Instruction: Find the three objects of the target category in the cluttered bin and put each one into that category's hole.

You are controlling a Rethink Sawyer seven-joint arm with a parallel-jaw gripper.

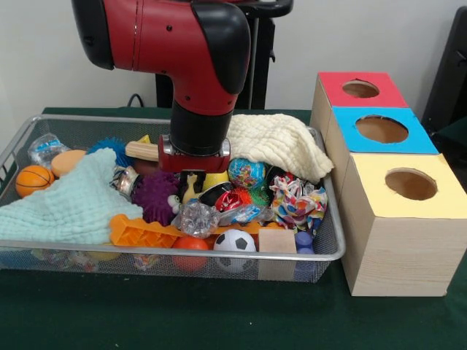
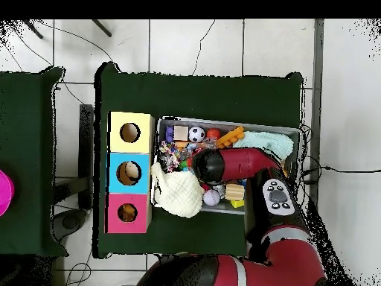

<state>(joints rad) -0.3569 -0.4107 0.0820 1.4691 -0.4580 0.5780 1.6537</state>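
Observation:
A wire mesh bin (image 1: 330, 248) holds a heap of toys. My gripper (image 1: 192, 182) reaches down into the middle of the heap, under the red and black wrist (image 1: 194, 146); toys crowd around its tip. Close around it lie a purple spiky ball (image 1: 154, 195), a patterned globe ball (image 1: 246, 173) and a wooden handle (image 1: 141, 151). A soccer ball (image 1: 234, 241) and a red ball (image 1: 191, 245) sit at the front rim. Three boxes stand to the right, with red (image 1: 361, 89), blue (image 1: 381, 129) and yellow (image 1: 411, 184) tops, each with a round hole. Overhead, the arm (image 2: 238, 164) covers the bin's middle.
A mint cloth (image 1: 73, 205) covers the bin's front left, a cream cloth (image 1: 281, 144) drapes its back right corner. A basketball (image 1: 33, 180), an orange egg (image 1: 67, 162), an orange ridged toy (image 1: 142, 232), a wooden block (image 1: 277, 240) and a knotted rope toy (image 1: 299, 204) also lie inside.

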